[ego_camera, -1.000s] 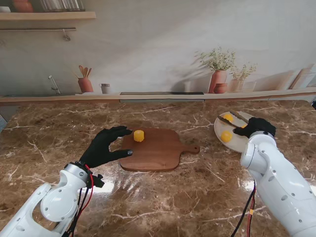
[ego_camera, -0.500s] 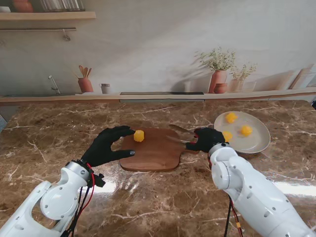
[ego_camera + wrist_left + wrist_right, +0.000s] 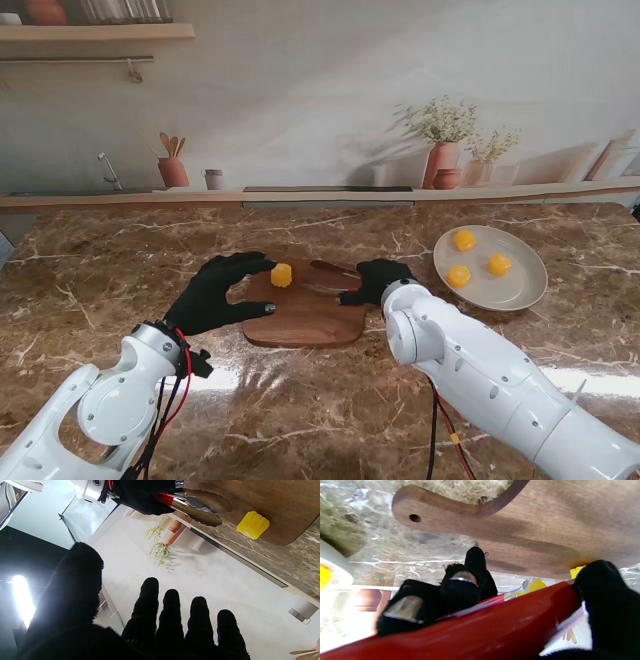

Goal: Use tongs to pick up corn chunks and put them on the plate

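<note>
So, red-handled metal tongs gripped in black-gloved right hand, tips aimed at yellow corn chunk on wooden cutting board. Board not steadied by spread, empty left hand, which hovers above. White plate already loaded with three.

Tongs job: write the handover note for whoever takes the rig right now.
Right hand: shut on the tongs, over the right part of the board, tips pointing at the last corn chunk and short of it.
Left hand: open, holding nothing, at the board's left edge, fingers beside that chunk.
Plate: on the right, with three chunks on it.
Done: three chunks plated.
Left: close the tongs on the chunk on the board and carry it to the plate.
</note>
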{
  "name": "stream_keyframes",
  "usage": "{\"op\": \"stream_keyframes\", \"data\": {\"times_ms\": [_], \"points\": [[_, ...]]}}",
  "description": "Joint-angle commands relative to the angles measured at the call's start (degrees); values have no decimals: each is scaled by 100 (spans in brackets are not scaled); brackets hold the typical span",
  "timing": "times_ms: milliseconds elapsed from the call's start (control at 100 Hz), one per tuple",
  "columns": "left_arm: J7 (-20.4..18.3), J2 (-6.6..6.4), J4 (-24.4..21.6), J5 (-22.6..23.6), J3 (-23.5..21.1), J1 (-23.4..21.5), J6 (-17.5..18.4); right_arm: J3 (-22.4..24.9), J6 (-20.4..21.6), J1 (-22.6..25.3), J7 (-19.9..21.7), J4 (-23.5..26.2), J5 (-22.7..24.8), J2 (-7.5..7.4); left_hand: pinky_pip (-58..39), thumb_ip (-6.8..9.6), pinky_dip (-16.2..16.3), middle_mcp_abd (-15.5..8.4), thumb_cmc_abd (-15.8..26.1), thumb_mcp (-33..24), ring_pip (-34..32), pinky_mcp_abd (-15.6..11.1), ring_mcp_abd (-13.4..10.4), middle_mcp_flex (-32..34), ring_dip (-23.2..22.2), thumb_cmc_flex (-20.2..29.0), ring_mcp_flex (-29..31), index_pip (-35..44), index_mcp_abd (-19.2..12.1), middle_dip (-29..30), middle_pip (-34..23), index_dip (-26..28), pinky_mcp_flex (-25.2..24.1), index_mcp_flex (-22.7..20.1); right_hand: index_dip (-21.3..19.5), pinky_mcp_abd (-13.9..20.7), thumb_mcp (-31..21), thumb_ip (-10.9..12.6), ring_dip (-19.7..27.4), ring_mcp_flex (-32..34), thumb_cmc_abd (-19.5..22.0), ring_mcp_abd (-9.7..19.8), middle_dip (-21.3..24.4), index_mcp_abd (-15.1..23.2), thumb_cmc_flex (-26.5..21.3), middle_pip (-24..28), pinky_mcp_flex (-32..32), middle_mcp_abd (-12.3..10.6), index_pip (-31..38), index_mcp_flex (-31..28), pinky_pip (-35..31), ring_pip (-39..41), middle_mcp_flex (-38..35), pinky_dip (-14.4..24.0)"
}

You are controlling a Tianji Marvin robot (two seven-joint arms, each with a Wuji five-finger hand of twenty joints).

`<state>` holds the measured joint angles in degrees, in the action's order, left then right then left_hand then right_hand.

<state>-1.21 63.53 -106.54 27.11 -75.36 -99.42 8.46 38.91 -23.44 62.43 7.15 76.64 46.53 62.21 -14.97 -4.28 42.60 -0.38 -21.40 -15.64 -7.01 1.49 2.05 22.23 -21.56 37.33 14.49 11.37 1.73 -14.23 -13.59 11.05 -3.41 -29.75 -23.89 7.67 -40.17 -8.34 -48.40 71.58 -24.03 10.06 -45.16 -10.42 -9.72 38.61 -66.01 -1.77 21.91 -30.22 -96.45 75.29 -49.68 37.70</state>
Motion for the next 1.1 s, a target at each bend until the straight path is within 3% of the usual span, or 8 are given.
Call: {"op": "stream_keyframes", "data": {"times_ms": [0, 270, 740, 980, 1050, 1090], "points": [[-7, -7, -7, 10, 20, 0, -21, -94, -25, -133, 177, -104, -138, 93, 226, 158, 91, -124, 158, 205, 174, -269, -280, -94, 62, 181, -276, -67, 47, -21, 107, -4, -86, -19, 15, 1228, 59, 267, -30, 113, 392, 241, 40, -190, 194, 89, -313, 13, -104, 172, -1257, 154, 203, 262], [26, 0, -21, 8, -5, -43, -29, -773, -60, -656, 206, -625, -665, 265, 247, 157, 91, -118, 153, 204, 174, -283, -280, -88, 64, 175, -279, -65, 31, -23, 106, 0, -88, -25, -11, 1270, 202, 294, -14, 20, 384, 289, 43, -203, 268, 100, -294, 3, -175, 325, -1201, 181, 386, 258], [172, 22, -28, 45, -110, -214, 38, -1342, -355, -1135, 73, -982, -1098, 584, 274, 155, 104, -125, 153, 192, 169, -268, -283, -63, 59, 163, -275, -50, 32, -28, 94, 5, -92, -45, -52, 1335, 315, 327, 17, 26, 340, 345, 46, -209, 300, 132, -297, 2, -214, 372, -1162, 230, 456, 274], [201, 24, -70, 94, -199, -306, 51, -1626, -373, -1348, 12, -1310, -1337, 785, 293, 154, 99, -123, 149, 185, 168, -256, -272, -46, 60, 169, -270, -41, 37, -28, 93, 7, -90, -60, -119, 1387, 265, 344, 46, 112, 364, 403, 19, 80, 188, 203, -317, -75, -157, 249, -1203, 278, 338, 328], [205, 24, -65, 98, -208, -308, 58, -1662, -370, -1356, -21, -1345, -1348, 813, 296, 154, 99, -124, 160, 186, 170, -262, -274, -51, 61, 165, -272, -43, 36, -26, 97, 5, -89, -53, -215, 1223, 83, 223, 89, 174, 922, 307, -22, 458, -229, 235, -325, -112, -102, -46, -1312, 359, 129, 385], [205, 25, -67, 95, -210, -311, 58, -1705, -376, -1369, -1, -1332, -1322, 805, 299, 156, 97, -123, 176, 179, 171, -257, -278, -48, 61, 176, -273, -41, 36, -26, 97, 6, -90, -58, -286, 1095, 184, 123, 123, 215, 1639, 239, -61, 795, -826, 249, -327, -145, 1, -485, -1381, 407, -89, 378]]}}
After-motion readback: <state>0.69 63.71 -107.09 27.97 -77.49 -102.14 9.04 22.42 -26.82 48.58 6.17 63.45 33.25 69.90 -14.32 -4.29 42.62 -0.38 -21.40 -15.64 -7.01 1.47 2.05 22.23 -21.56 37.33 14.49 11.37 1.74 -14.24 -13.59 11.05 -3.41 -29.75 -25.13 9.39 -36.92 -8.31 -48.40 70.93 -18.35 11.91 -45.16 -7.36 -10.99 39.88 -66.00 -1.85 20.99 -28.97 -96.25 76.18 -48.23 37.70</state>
